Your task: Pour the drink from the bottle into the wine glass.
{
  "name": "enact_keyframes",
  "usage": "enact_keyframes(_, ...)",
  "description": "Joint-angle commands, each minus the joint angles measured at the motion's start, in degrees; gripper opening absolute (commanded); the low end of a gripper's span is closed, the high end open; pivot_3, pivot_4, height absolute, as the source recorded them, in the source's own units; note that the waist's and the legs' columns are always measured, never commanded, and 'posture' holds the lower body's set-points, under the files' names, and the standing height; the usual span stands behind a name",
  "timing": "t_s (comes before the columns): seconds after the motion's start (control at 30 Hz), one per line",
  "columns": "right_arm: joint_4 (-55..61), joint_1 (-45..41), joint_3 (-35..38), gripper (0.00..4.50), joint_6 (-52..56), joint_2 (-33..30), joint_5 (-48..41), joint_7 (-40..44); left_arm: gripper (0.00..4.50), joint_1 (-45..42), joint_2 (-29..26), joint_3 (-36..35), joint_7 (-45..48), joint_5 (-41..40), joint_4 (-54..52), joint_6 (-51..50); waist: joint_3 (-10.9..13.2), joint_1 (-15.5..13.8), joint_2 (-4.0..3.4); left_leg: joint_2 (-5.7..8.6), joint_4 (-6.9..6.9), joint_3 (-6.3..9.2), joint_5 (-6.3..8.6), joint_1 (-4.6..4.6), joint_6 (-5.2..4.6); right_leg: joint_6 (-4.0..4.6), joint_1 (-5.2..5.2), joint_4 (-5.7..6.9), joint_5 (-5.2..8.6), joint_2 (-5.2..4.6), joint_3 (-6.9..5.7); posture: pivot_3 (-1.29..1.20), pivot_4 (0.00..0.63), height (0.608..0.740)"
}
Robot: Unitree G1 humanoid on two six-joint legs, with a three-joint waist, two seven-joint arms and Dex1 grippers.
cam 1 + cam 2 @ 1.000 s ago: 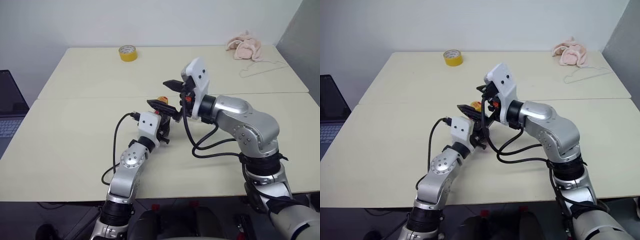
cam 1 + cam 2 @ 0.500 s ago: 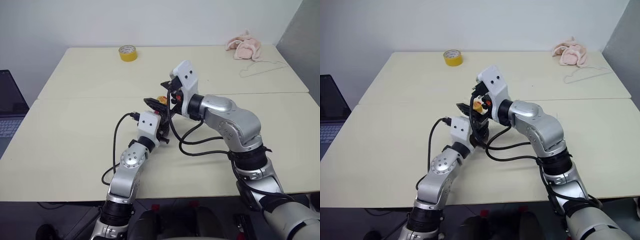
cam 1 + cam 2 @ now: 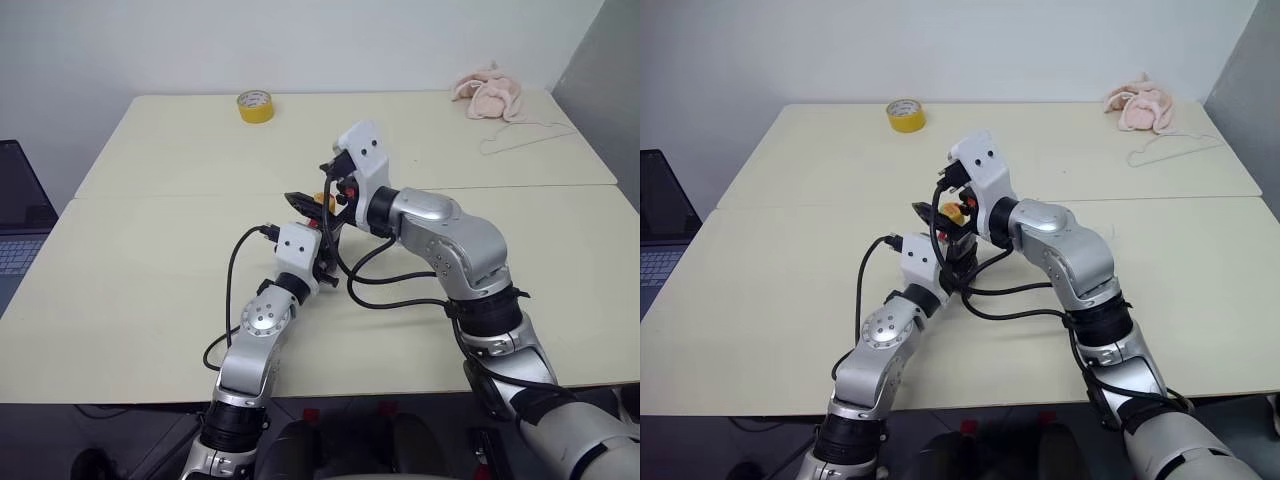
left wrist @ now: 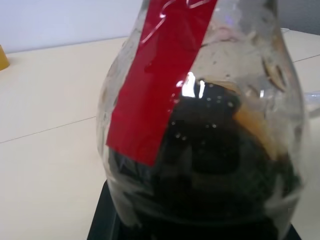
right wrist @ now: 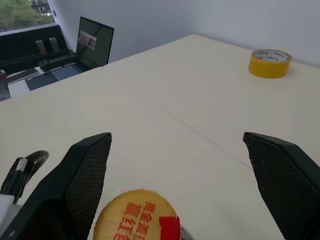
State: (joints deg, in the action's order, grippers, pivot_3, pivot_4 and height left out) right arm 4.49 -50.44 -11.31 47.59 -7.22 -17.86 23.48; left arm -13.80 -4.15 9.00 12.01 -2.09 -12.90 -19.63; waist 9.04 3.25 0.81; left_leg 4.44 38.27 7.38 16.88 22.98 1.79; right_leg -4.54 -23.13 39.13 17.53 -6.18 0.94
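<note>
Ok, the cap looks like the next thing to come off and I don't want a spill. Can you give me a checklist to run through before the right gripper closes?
1. Bottle held by the left gripper: ok, shut on its body.
2. Yellow cap on the bottle: ok, still screwed on.
3. Right gripper open: ok, fingers spread wide.
4. Cap lined up between those fingers: ok, though nearer one finger than the other.
5. Drink level: ok, dark liquid low in the body.
6. Wine glass ready to receive: cannot tell.
</note>
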Motion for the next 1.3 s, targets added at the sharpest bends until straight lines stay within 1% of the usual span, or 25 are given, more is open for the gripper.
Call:
enact_keyframes(0.03, -0.3, -1.2, 0.9, 4.5, -2.4, 0.1, 1.0, -0.1, 1.14, -0.3, 0.2, 0.4, -0.1, 0.2, -3.0, 1.7, 0.0, 0.0, 0.0, 0.0, 0.0, 0.0, 0.0, 0.0, 0.0, 0.0, 0.0, 0.0, 0.0, 0.0, 0.0, 0.0, 0.15, 0.74)
enact_keyframes(0.4, -1.6, 0.1, 3.5, 4.5, -4.2, -2.0, 0.7, 1.0, 1.14, -0.5, 0.0, 0.4, 0.0, 0.1, -2.9, 1.6, 0.0, 0.0, 0.0, -0.01, 0.0, 0.0, 0.0, 0.0, 0.0, 0.0, -0.01, 0.0, 0.0, 0.0, 0.0, 0.0, 0.15, 0.74)
enact_keyframes(1.03, 6.6, 5.0, 4.0, 4.5, -0.9, -6.5, -1.5, 1.9, 1.09, -0.2, -0.3, 0.5, 0.2, 0.0, -3.2, 1.6, 0.0, 0.0, 0.0, -0.01, -0.01, -0.01, 0.0, 0.0, 0.0, 0.0, -0.01, 0.0, 0.0, 0.0, 0.01, 0.0, 0.15, 0.74)
enact_keyframes(1.3, 7.9, 6.0, 4.2, 4.5, 0.1, -7.8, -1.6, 1.9, 1.08, -0.4, -0.2, 0.5, 0.1, 0.0, -2.8, 1.8, 0.0, 0.0, 0.0, 0.0, -0.01, -0.01, 0.0, 0.0, 0.0, 0.0, 0.0, 0.0, 0.0, 0.0, 0.01, 0.0, 0.15, 0.74)
